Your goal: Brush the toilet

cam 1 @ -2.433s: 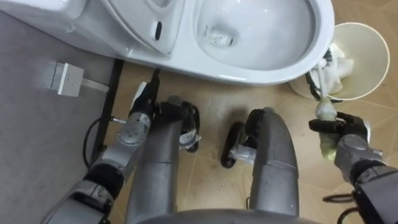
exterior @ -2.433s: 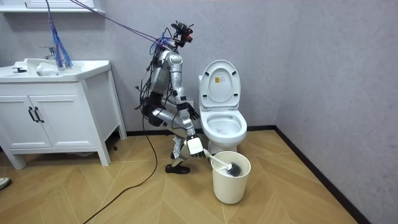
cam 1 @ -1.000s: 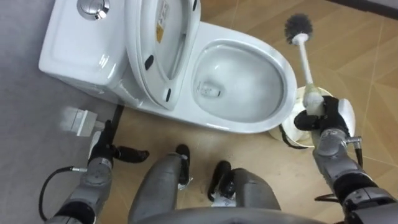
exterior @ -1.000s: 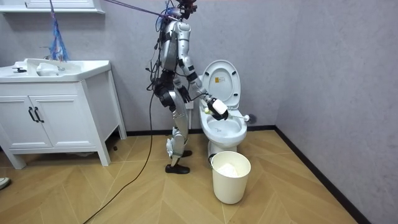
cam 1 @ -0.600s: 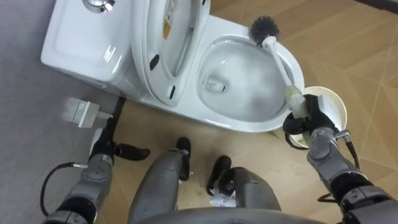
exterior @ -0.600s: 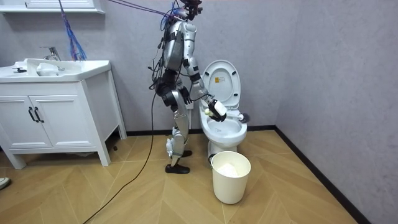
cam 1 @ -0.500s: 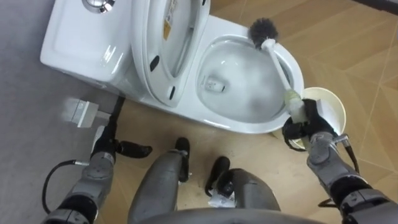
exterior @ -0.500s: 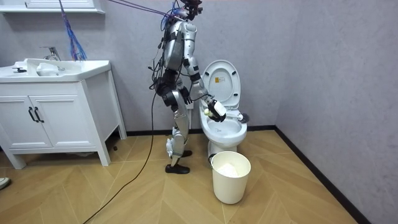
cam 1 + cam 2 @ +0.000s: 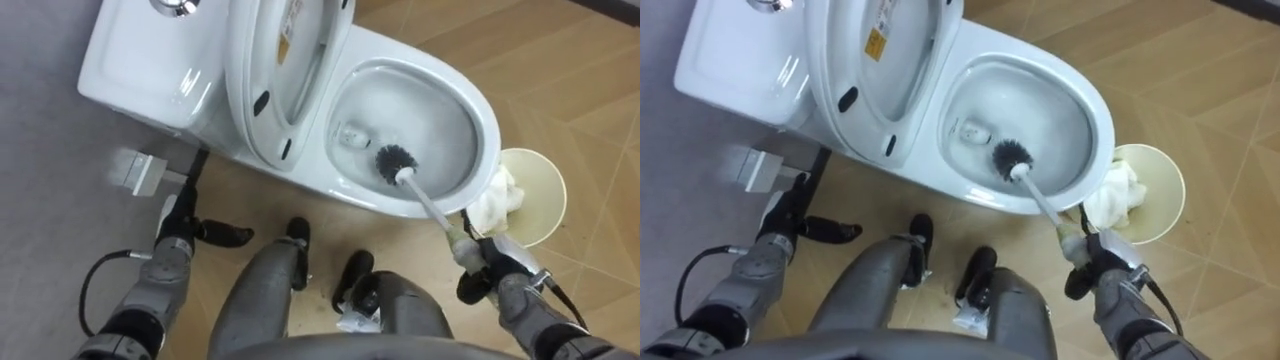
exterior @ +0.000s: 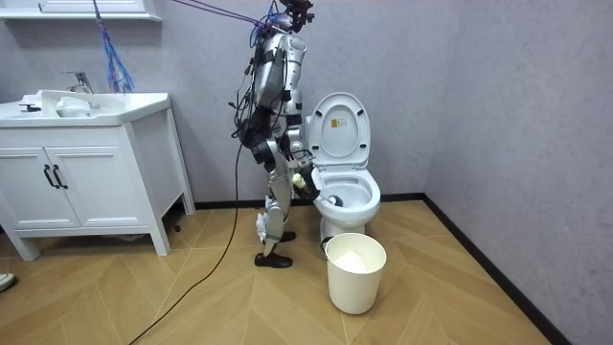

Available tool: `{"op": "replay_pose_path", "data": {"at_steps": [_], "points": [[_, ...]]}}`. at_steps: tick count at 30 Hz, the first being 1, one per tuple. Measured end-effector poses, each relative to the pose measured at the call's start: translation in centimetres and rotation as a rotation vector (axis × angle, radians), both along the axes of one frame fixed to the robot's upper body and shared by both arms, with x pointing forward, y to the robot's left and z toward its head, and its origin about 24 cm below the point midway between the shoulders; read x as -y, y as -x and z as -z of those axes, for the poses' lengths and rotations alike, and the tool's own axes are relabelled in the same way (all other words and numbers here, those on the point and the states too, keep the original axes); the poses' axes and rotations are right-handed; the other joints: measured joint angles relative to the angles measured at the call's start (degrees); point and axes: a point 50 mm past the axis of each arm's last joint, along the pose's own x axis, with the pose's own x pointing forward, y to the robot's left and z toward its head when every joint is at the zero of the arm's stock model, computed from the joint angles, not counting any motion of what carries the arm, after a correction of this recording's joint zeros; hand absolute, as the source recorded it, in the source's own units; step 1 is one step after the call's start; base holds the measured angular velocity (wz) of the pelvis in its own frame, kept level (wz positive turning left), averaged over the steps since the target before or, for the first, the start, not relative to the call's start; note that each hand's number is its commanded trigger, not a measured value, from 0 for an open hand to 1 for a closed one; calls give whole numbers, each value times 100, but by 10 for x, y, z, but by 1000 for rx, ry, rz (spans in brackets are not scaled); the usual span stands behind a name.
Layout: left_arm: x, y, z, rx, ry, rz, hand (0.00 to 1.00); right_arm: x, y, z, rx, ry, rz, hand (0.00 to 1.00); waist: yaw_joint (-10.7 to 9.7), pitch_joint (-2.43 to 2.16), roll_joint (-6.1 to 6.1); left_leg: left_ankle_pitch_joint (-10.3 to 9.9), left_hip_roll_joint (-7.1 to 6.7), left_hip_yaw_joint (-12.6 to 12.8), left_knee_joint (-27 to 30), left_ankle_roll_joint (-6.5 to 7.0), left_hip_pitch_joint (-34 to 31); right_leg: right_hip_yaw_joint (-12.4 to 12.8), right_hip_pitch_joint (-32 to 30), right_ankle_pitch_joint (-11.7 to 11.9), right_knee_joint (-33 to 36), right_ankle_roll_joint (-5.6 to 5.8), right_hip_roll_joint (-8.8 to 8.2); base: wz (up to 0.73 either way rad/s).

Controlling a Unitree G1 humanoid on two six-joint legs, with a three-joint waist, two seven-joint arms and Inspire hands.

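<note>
— Since half a second ago the toilet brush (image 9: 426, 202) has swung down: its head, then up by the far rim, now sits inside the toilet bowl (image 9: 484, 120).

— How does the brush look?

— It has a dark, round bristle head, a thin white shaft and a thicker pale grip at the near end. The head lies low in the toilet bowl, near the middle and just in front of the outlet (image 9: 352, 133). Whether the bristles press on the porcelain cannot be told. The shaft slants back over the near rim toward the robot's right side.

— And what has hold of it?

— The right robot hand (image 9: 482, 276), its dark fingers curled tightly round the pale grip. It sits just outside the near rim, close to the waste bin (image 9: 548, 186). A crumpled white wad (image 9: 497, 196) lies in the waste bin, against the side nearest the toilet bowl.

— The other one?

— The left robot hand (image 9: 188, 233) hangs near the foot of the cistern (image 9: 140, 70), fingers loosely stretched out, holding nothing.

— Is the seat up?

— The seat and lid (image 9: 285, 70) stand raised against the cistern. The room view shows the robot upright on the wooden floor (image 10: 192, 307), at the room view's left of the toilet bowl, with the waste bin standing in front of it.
</note>
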Motion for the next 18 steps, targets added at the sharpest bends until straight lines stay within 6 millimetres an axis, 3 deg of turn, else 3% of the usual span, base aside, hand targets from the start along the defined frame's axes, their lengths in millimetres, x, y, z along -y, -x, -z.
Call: {"op": "replay_pose_path", "data": {"at_steps": [3, 10, 18], "points": [[11, -6, -2, 23, 22, 26, 0, -1, -2, -1, 0, 0, -3, 100, 116, -1, 1, 5, -6, -5, 40, 3, 0, 6, -7, -23, 55, -11, -11, 1], [15, -9, -4, 33, 28, 48, 0, -16, -16, -4, 20, -14, -127, 100, 118, -4, -18, 48, -3, -8, 36, -20, 13, 22, -10, -43, 91, -37, -9, 0], [19, -11, -5, 39, 30, 55, 0, -21, -23, -8, 50, 71, -269, 100, 77, -27, -158, 57, 12, 4, 53, -34, 18, 22, -11, -62, 144, -53, -6, 0]]}}
